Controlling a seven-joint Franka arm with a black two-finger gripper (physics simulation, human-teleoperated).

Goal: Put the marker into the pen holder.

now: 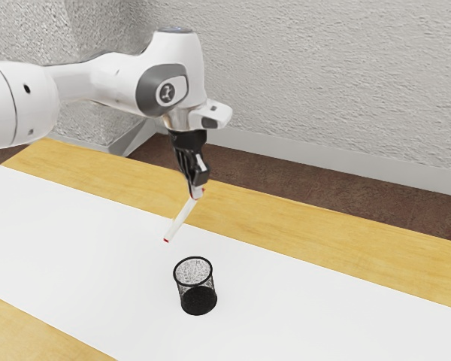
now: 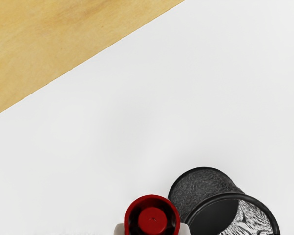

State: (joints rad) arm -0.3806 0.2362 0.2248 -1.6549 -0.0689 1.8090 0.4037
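One table (image 1: pixel 361 241), white strip (image 1: pixel 83 248) along it, arm (image 1: pixel 105 83) above. Pen holder (image 1: pixel 194 284) upright on the strip. Gripper (image 1: pixel 198 192) closed on the marker's upper end. Marker (image 1: pixel 182 219) in the air, long axis tilted, red lower tip (image 1: pixel 166 241) off toward the exterior view's left of the mouth. Likely next: bring axis near upright, tip over mouth, then lower.

The arm (image 1: pixel 98 77) was white with smooth, rounded casings, marked by a dark round recess (image 1: pixel 27 89). A grey band (image 1: pixel 146 90) framed a round, dark emblem (image 1: pixel 167 92), and the black, angular end effector (image 1: pixel 198 192) had pale fingertips (image 1: pixel 195 194).
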